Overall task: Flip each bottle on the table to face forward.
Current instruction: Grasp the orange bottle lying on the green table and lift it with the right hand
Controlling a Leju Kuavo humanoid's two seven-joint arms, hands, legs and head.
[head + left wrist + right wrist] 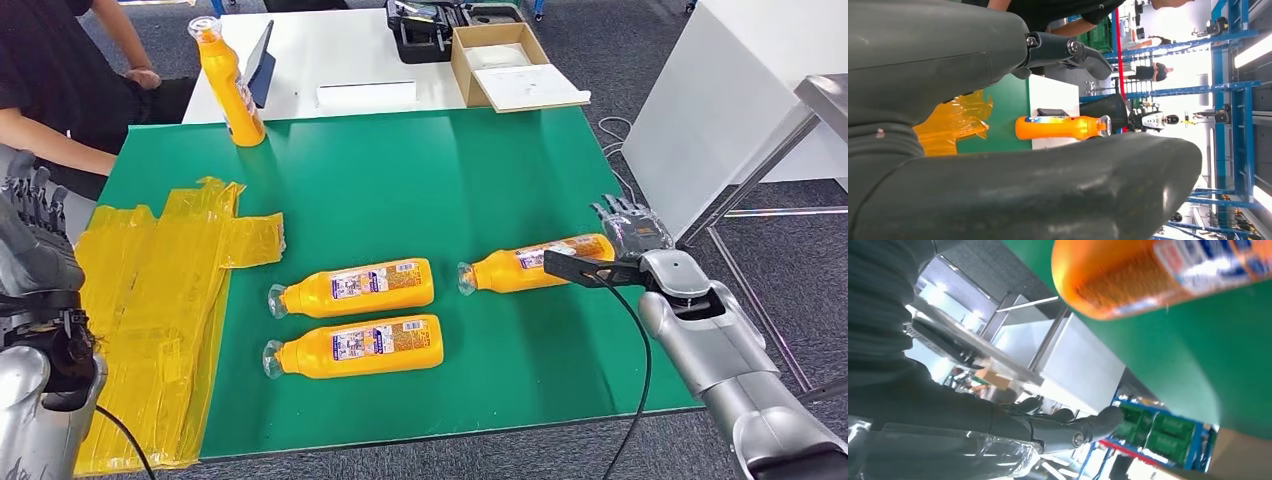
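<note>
Three orange bottles lie on their sides on the green mat (450,170), labels up and caps pointing left: one in the middle (355,286), one nearer me (360,346), one to the right (535,264). Another orange bottle (228,85) stands upright at the mat's far left corner, also seen in the left wrist view (1058,127). My right hand (632,226) hovers at the base end of the right bottle (1148,275) with fingers (1073,427) spread and nothing in them. My left hand (35,235) is raised off the mat's left edge, fingers (1068,50) apart and empty.
Crumpled yellow plastic sheet (150,300) covers the mat's left side. Behind the mat, a white table (340,50) carries a cardboard box (505,65), a black case (425,25) and a tablet (260,65). A person (60,70) sits at the far left. A black cable (640,370) hangs by my right arm.
</note>
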